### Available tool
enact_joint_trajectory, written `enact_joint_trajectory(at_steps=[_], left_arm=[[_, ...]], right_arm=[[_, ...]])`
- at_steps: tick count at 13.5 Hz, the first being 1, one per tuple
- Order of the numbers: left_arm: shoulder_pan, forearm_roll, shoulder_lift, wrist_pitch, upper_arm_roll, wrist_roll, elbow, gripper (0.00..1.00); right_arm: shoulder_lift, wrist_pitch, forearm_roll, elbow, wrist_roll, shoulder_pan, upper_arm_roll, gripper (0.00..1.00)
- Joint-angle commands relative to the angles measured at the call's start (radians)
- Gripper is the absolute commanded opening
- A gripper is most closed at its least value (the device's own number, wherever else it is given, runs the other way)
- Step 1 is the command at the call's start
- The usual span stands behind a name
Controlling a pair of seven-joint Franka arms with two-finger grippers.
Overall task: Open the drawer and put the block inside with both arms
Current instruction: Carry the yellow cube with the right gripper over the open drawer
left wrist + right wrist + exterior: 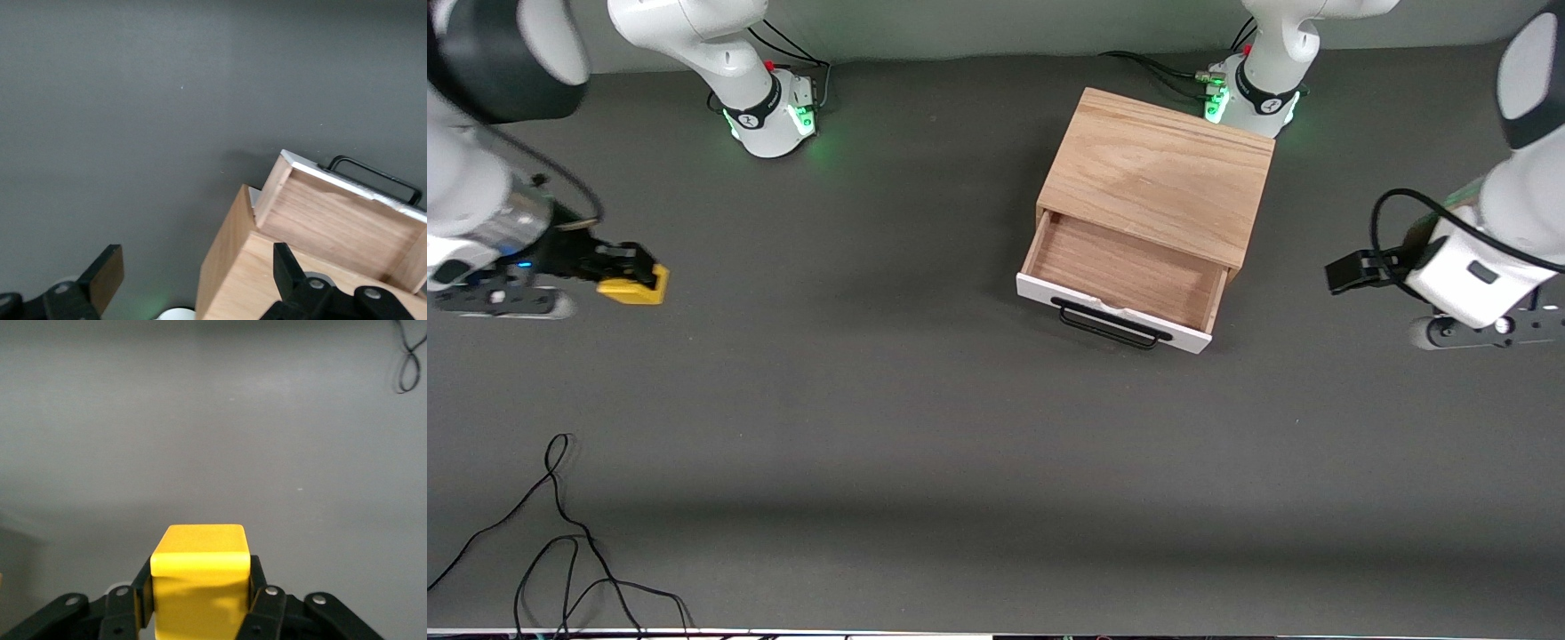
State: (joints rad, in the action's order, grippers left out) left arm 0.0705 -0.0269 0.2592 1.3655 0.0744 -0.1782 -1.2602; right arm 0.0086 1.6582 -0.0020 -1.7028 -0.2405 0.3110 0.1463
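Observation:
The light wood box (1156, 173) stands near the left arm's base. Its drawer (1125, 271) is pulled open and its wooden inside is bare. The white front panel (1112, 313) and black bar handle (1110, 325) face the front camera. My right gripper (636, 277) is shut on the yellow block (638, 286) high over the table at the right arm's end, well away from the box. The right wrist view shows the block (200, 570) pinched between both fingers. My left gripper (1352, 271) is open and empty, in the air beside the box at the left arm's end. The left wrist view shows the open drawer (340, 220).
A loose black cable (560, 533) lies on the dark table near the front camera at the right arm's end; it also shows in the right wrist view (407, 360). The arms' green-lit bases (778, 116) stand along the table's edge away from the camera.

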Motion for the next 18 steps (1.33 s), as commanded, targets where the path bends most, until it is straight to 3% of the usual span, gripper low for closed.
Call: enact_joint_trajectory(at_steps=[1,3,5,7,9,11,14,16,18], left_arm=[[-0.070,0.007,-0.024,0.009,0.010,0.104,-0.019,1.00],[-0.072,0.012,-0.043,0.032,0.010,0.109,-0.047,1.00],[-0.066,0.010,-0.174,0.162,0.005,0.108,-0.240,1.00],[-0.096,0.012,-0.222,0.221,0.010,0.111,-0.323,1.00],[-0.124,0.012,-0.225,0.221,0.030,0.138,-0.332,1.00],[-0.222,0.010,-0.225,0.221,0.123,0.177,-0.331,1.00],[-0.210,0.009,-0.218,0.212,0.125,0.171,-0.326,1.00],[-0.219,0.009,-0.202,0.204,0.125,0.177,-0.312,1.00],[-0.218,0.009,-0.201,0.193,0.127,0.177,-0.311,1.00]], right_arm=[[-0.004,0.037,0.010,-0.006,-0.168,0.123,0.004,0.26],[0.019,0.052,0.010,0.017,-0.313,0.230,0.004,0.26],[0.086,0.058,0.008,0.089,-0.492,0.353,0.004,0.26],[0.196,0.063,0.010,0.197,-0.656,0.454,0.002,0.25],[0.337,0.063,0.008,0.341,-0.819,0.552,0.002,0.24],[0.463,0.063,0.005,0.475,-0.960,0.612,0.001,0.24],[0.617,0.063,0.005,0.647,-1.104,0.663,-0.019,0.23],[0.686,0.095,0.005,0.710,-1.169,0.671,-0.078,0.23],[0.705,0.129,0.005,0.709,-1.165,0.671,-0.096,0.23]])
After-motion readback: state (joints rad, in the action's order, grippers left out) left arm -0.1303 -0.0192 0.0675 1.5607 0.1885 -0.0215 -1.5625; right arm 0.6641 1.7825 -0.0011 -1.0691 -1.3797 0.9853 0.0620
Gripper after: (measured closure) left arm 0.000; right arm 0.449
